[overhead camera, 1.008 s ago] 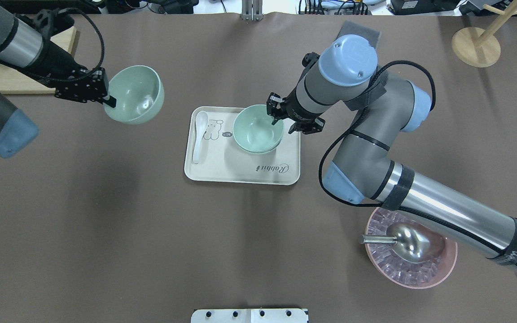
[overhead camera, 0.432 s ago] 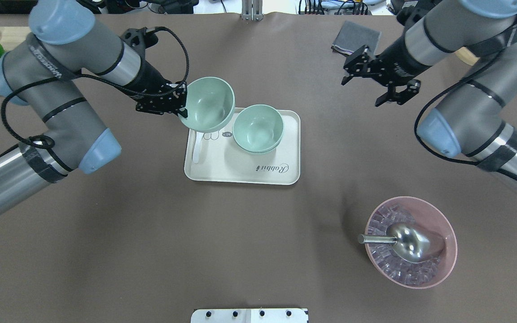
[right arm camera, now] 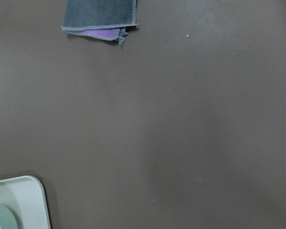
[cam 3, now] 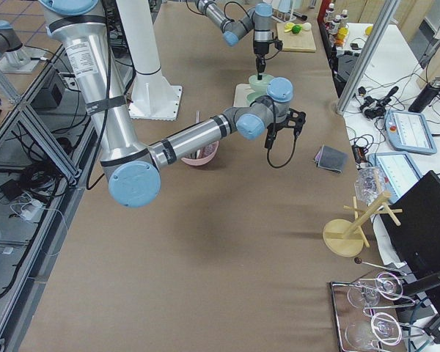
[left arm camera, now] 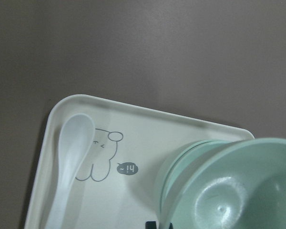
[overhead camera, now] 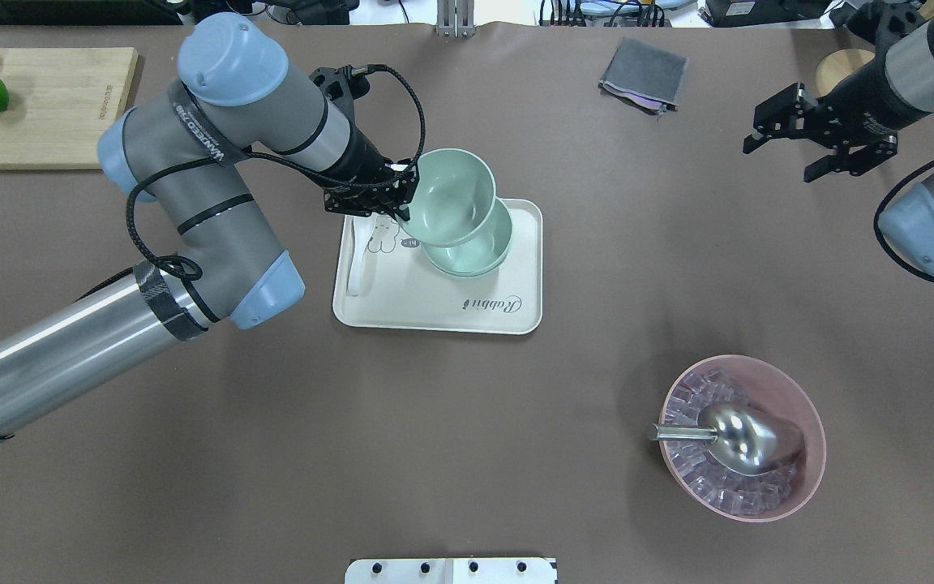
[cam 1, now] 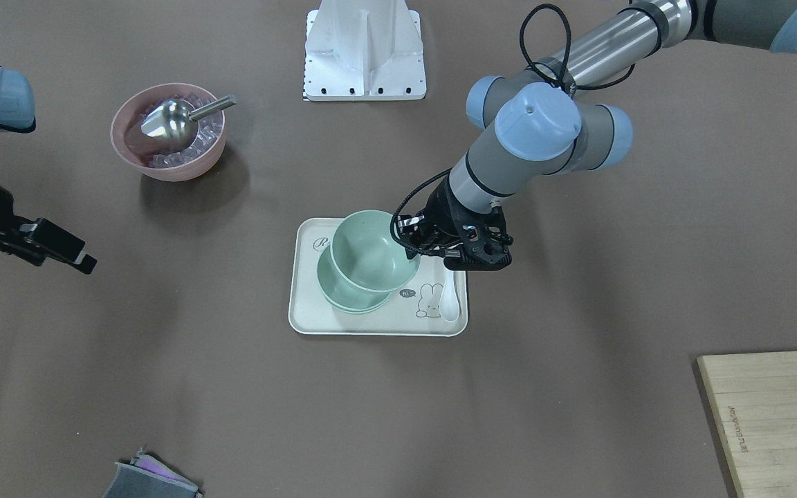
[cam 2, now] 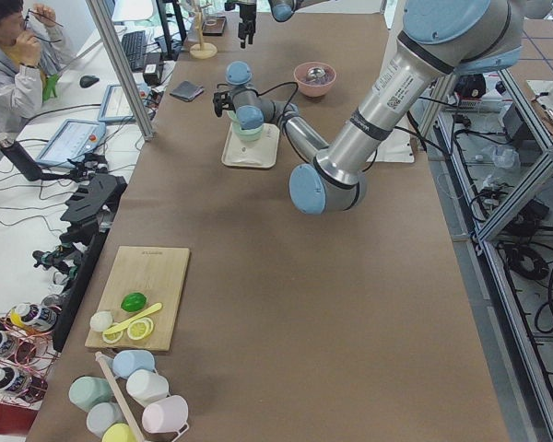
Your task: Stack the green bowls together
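My left gripper (overhead camera: 402, 199) is shut on the rim of one green bowl (overhead camera: 449, 195) and holds it tilted just above two nested green bowls (overhead camera: 479, 251) on the cream tray (overhead camera: 434, 312). In the front view the held bowl (cam 1: 371, 249) overlaps the nested bowls (cam 1: 346, 297), with the left gripper (cam 1: 418, 243) on its right side. The left wrist view shows the held bowl (left arm camera: 238, 191) over the lower rims (left arm camera: 181, 160). My right gripper (overhead camera: 777, 161) is open and empty, far to the right of the tray.
A white spoon (overhead camera: 360, 264) lies on the tray's left part. A pink bowl of ice cubes with a metal scoop (overhead camera: 743, 438) stands front right. A grey cloth (overhead camera: 644, 73) and a wooden stand (overhead camera: 840, 69) are at the back right, a cutting board (overhead camera: 37, 105) at the back left.
My left arm has carried the green bowl rightward from the table's left to over the bowls on the tray. My right gripper has left the tray's bowl and drawn back to the far right.
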Robot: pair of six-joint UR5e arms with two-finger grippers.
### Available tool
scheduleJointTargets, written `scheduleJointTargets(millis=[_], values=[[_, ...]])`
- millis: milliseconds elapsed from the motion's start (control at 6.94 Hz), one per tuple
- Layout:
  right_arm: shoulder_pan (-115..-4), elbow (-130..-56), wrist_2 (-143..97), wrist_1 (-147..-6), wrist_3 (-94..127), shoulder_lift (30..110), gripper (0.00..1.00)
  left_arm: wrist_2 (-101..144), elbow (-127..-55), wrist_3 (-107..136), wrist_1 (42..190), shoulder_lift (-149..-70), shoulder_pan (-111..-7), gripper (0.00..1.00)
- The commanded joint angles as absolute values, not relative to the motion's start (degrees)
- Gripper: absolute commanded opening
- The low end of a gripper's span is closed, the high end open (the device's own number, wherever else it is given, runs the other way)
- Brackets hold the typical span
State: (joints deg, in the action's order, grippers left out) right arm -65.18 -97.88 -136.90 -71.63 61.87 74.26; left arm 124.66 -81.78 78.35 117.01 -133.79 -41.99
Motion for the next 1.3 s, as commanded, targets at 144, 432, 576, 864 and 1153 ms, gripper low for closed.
scheduleJointTargets(millis=[144, 432, 576, 864, 1153], values=[[-67.5, -98.1, -137.5, -71.5, 57.0, 76.7, 1.0, 122.4, -78.3, 78.7, 120.3, -135.9, -40.6, 0.0], [-67.7, -99.0, -137.7, -71.6, 57.0, 77.3, 1.0, 122.3, -75.7, 78.7, 124.4, -135.8, -40.6, 0.0], [-67.6, -99.6, -137.6, -71.6, 57.0, 77.9, 1.0, 122.3, -74.6, 78.7, 125.8, -135.8, -40.6, 0.0], [-67.6, -99.6, -137.6, -71.6, 57.0, 77.9, 1.0, 120.4, -74.5, 78.7, 126.4, -135.9, -40.4, 0.98], [-67.5, -99.5, -137.6, -71.6, 57.1, 77.9, 1.0, 119.7, -75.0, 78.8, 126.5, -135.7, -40.2, 0.99]])
